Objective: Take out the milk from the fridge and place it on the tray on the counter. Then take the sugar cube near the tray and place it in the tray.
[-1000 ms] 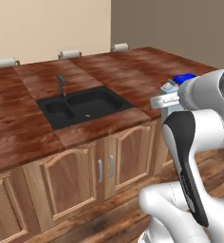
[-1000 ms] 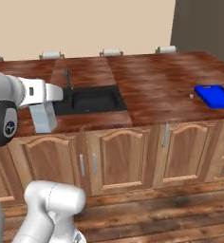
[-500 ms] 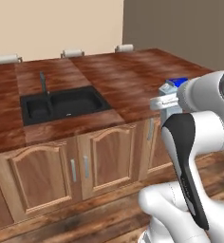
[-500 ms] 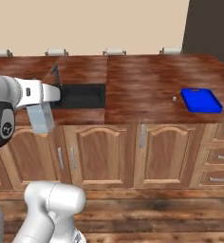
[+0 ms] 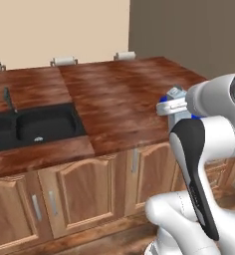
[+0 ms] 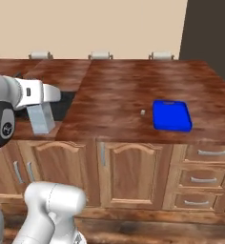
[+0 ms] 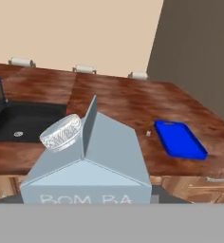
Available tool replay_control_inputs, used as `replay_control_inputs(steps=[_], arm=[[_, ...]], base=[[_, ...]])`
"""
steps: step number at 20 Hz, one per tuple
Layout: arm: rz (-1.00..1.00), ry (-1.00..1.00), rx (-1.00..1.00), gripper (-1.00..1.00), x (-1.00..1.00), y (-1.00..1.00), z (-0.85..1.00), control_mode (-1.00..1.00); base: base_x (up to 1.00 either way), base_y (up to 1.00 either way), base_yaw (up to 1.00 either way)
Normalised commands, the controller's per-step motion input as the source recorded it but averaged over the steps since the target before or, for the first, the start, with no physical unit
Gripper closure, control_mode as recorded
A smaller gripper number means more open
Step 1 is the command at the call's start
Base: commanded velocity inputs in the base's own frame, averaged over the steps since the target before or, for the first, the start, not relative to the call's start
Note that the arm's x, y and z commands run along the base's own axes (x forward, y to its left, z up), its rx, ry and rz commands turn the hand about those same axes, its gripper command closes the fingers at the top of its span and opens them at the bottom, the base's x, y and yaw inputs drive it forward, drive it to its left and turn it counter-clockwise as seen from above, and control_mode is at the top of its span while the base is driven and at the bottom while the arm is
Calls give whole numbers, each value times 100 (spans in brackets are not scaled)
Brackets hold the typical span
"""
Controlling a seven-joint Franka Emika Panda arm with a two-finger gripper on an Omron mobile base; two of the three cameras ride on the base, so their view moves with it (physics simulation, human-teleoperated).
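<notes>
My gripper (image 6: 42, 106) is shut on the milk (image 6: 41, 119), a pale blue-grey carton held in front of the counter (image 6: 119, 90) near the sink. In the hand view the milk (image 7: 92, 163) shows its gabled top and round cap, and it hides the fingertips. The bright blue tray (image 6: 171, 115) lies flat near the counter's front right. The tiny sugar cube (image 6: 142, 113) sits on the wood just left of the tray. Beyond the carton, the hand view shows the tray (image 7: 180, 139) and the sugar cube (image 7: 147, 133). The fridge is out of view.
A black double sink (image 5: 37, 124) with a faucet (image 5: 8, 99) is set into the counter's left part. Brown cabinet doors (image 6: 133, 174) and drawers (image 6: 207, 178) run below. A dark grey-brown wall (image 5: 189, 35) rises behind the right end. Small white holders (image 6: 100, 55) line the back edge.
The whole scene has slid left in both base views, so the base has driven right along the counter. The tray now sits nearer. The carton stays in the gripper.
</notes>
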Motion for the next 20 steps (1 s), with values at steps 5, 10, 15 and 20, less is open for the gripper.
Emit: replay_control_inputs(steps=[5,10,15,20], arm=[[0,0,0,100,0,0,0,100],[0,0,0,100,0,0,0,100],[0,0,0,100,0,0,0,100],[0,0,0,100,0,0,0,100]], base=[[68,-100,18],[84,-100,23],[46,-100,22],[17,-34,6]])
